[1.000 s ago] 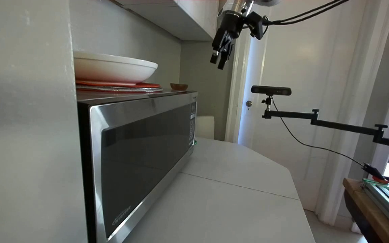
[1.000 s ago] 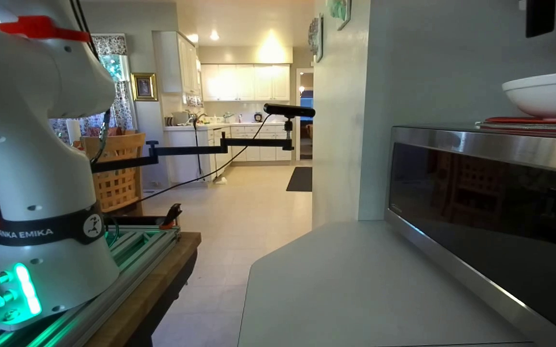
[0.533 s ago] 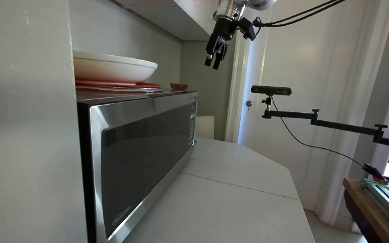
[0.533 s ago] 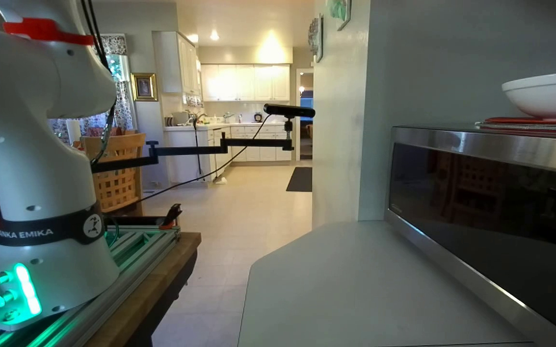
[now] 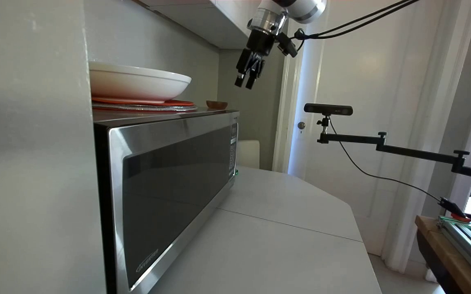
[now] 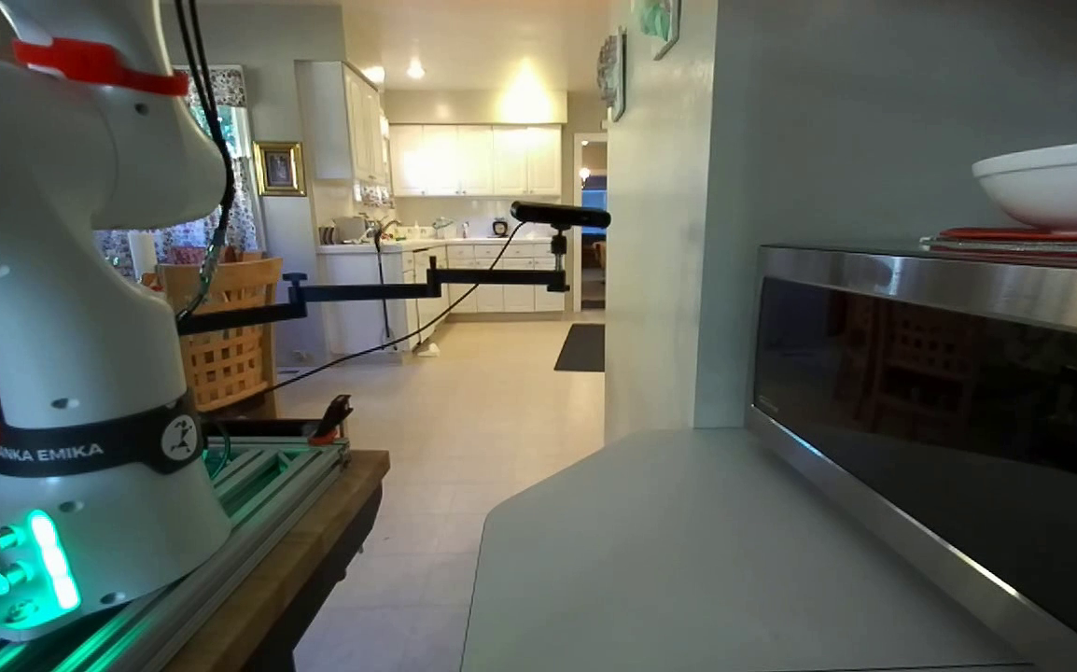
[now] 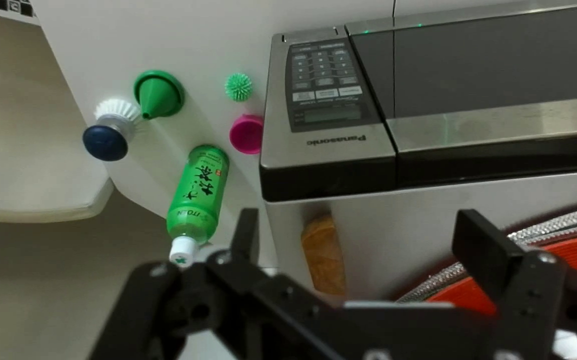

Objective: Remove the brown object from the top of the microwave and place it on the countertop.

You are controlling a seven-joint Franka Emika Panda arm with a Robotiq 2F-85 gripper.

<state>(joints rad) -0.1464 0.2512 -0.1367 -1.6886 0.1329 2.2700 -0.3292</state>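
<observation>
The brown object (image 5: 217, 105) is a small oblong lump on the far end of the microwave top (image 5: 178, 175). In the wrist view the brown object (image 7: 324, 256) lies near the microwave's panel-side corner, seen between my fingers. My gripper (image 5: 244, 83) is open and empty, in the air above and to the right of the brown object in an exterior view. Its two fingers also show wide apart in the wrist view (image 7: 358, 225). The countertop (image 5: 284, 245) is a light-grey surface in front of the microwave. The brown object does not show in an exterior view where the microwave (image 6: 949, 392) stands at right.
A white bowl (image 5: 137, 81) stands on reddish stacked plates (image 5: 178, 103) on the microwave. A cabinet (image 5: 203, 20) hangs above. Beside the microwave are a green bottle (image 7: 201, 185), a green funnel (image 7: 158, 95), a brush (image 7: 108, 132), a spiky ball (image 7: 238, 87) and a pink cup (image 7: 246, 134).
My gripper has moved left, closer to above the brown object, and ends slightly lower in an exterior view. It stays open. The brown object has not moved.
</observation>
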